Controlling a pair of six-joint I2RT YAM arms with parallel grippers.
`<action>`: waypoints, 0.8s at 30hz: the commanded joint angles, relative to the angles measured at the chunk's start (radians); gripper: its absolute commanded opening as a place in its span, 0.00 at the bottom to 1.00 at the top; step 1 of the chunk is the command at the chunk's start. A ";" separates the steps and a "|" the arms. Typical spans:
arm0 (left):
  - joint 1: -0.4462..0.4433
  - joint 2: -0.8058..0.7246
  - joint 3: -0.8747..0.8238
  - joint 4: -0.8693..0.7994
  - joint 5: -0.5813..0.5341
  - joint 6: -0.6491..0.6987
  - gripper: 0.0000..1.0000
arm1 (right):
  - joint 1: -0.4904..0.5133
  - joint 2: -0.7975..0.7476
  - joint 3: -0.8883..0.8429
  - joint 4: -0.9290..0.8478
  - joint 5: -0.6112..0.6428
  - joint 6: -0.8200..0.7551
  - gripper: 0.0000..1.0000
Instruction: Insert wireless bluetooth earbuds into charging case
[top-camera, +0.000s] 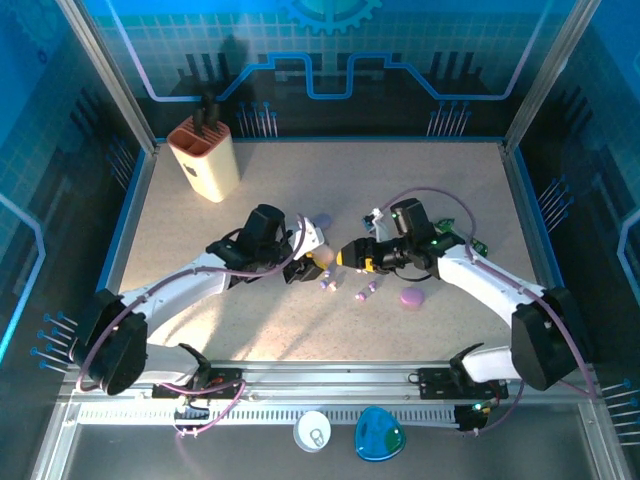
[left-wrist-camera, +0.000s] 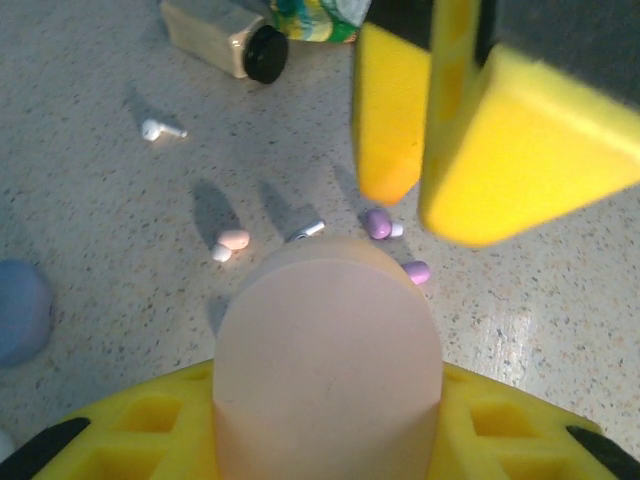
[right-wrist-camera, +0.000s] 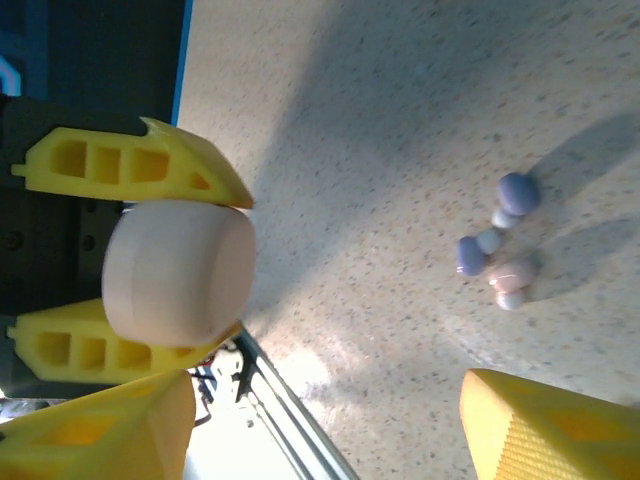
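Left claw grips the case. Right claw is wide, empty, right beside it. Risk: 1 bump twists the case loose and drops it onto the buds.

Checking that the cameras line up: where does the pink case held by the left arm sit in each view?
Top external: pink case at table centre, between the two wrists.
Left wrist: bottom centre, large, gripped by the left gripper's fingers.
Right wrist: left of centre, between those yellow fingers.
Shared landmark: the right gripper, open, facing the case.
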 joint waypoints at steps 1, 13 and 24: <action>-0.019 0.013 0.012 -0.010 0.055 0.114 0.36 | 0.026 0.015 0.015 0.064 -0.088 0.057 0.70; -0.028 0.046 0.029 -0.022 0.055 0.134 0.36 | 0.029 0.034 -0.006 0.156 -0.098 0.134 0.76; -0.038 0.078 0.060 -0.019 0.034 0.128 0.36 | 0.034 0.097 0.021 0.123 -0.113 0.167 0.59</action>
